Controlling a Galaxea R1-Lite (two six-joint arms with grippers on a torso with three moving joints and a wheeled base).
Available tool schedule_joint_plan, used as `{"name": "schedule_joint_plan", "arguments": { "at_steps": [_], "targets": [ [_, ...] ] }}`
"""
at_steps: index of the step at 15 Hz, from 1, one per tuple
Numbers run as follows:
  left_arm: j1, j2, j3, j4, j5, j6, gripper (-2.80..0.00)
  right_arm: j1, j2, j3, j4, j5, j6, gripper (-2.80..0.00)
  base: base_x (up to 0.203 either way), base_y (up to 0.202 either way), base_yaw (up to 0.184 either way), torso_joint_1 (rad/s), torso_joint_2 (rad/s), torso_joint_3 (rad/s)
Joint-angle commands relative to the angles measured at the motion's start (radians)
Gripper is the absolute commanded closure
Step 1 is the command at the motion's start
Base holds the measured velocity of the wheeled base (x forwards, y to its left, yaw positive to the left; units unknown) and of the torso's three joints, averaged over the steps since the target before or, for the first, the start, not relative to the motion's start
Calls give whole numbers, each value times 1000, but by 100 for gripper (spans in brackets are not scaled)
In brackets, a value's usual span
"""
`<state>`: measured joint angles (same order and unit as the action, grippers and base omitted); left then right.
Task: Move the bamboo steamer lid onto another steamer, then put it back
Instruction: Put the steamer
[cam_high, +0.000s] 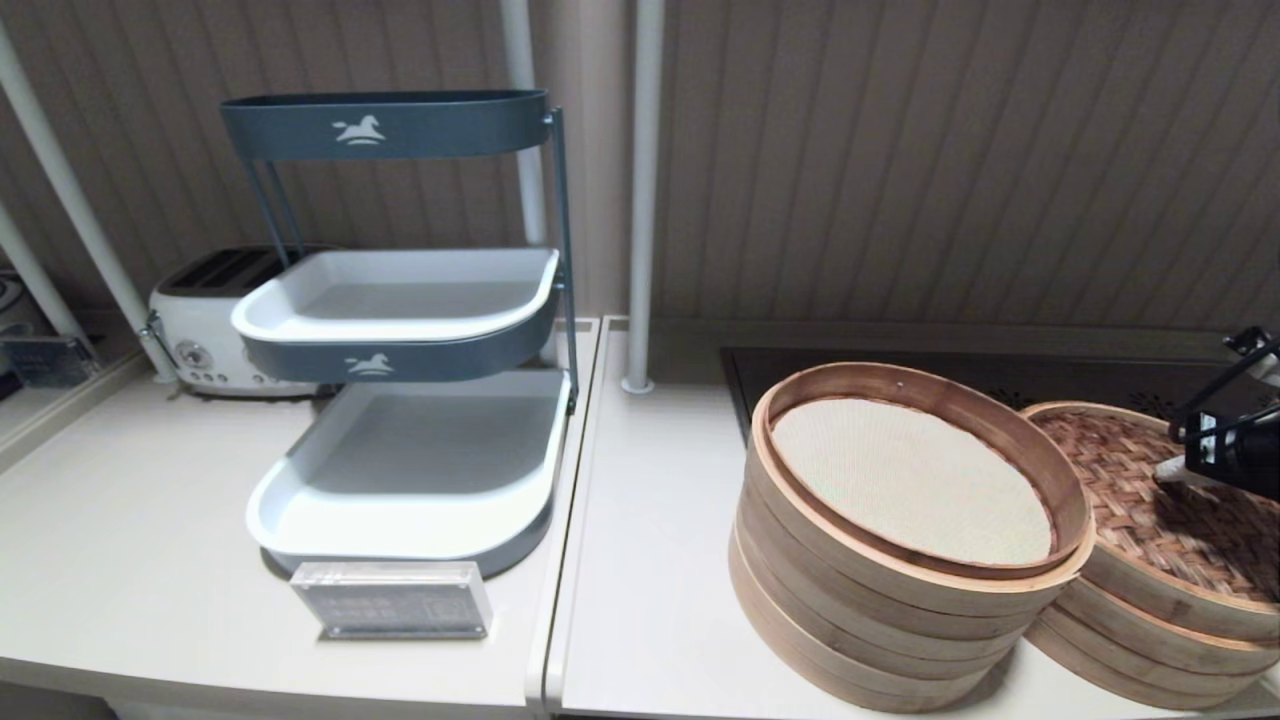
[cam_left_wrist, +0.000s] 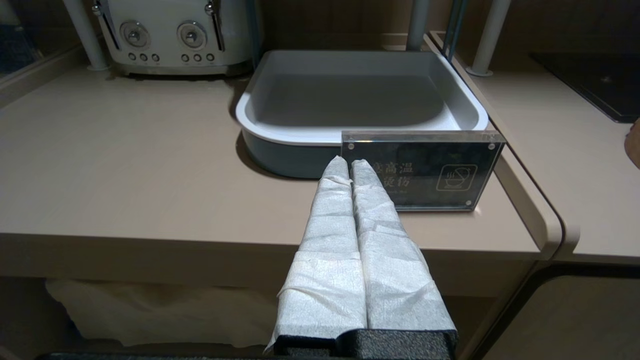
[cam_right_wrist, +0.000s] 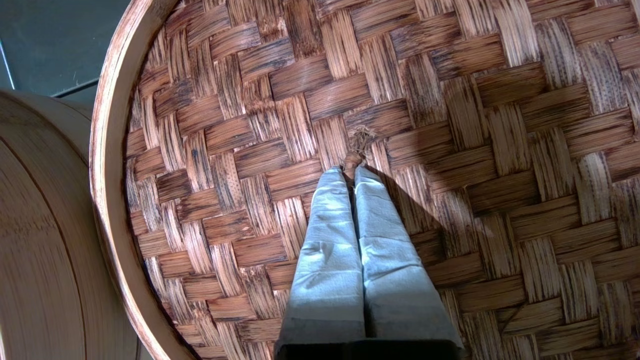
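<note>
1. Your right pincer (cam_right_wrist: 352, 170) pinches the small loop handle (cam_right_wrist: 358, 145) of the reddish woven bamboo steamer lid (cam_right_wrist: 380, 150), sitting on the low right-hand steamer (cam_high: 1150, 630).
2. A thin grip may slip, tilting the lid.
3. Left pincer (cam_left_wrist: 350, 165): pressed together, idle over the bench (cam_left_wrist: 125, 165)

A reddish-brown bamboo steamer lid (cam_high: 1170, 500) with a herringbone-like basket weave and a pale tan rim sits near the counter's right edge. Beside it, a taller pale honey-wood steamer stack (cam_high: 880, 610) holds a cream, finely textured liner mat (cam_high: 910, 480). The counter (cam_high: 130, 560) is plain cream. A tiered rack (cam_high: 400, 330) has slate-blue frames with white horse logos and white-and-grey trays. A cream toaster (cam_high: 200, 330) stands at the back left. White cloth wraps the right gripper (cam_right_wrist: 354, 170).
</note>
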<state>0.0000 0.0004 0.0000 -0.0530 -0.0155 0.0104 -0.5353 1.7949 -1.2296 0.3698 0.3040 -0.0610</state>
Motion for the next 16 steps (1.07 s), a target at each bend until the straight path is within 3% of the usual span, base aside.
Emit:
{"name": "schedule_joint_plan", "arguments": {
  "at_steps": [1,7,8,16],
  "targets": [
    [0,0,28,-1,0,0,0,1,-6,4,6,3,-3,0,0,0,0,0,0,0],
    [0,0,28,-1,0,0,0,-1,3,2,3,1,-2,0,0,0,0,0,0,0],
    [0,0,28,-1,0,0,0,-2,2,2,3,1,-4,-280,0,0,0,0,0,0],
    [0,0,28,-1,0,0,0,-17,-76,-4,4,10,5,-280,0,0,0,0,0,0]
  ]
}}
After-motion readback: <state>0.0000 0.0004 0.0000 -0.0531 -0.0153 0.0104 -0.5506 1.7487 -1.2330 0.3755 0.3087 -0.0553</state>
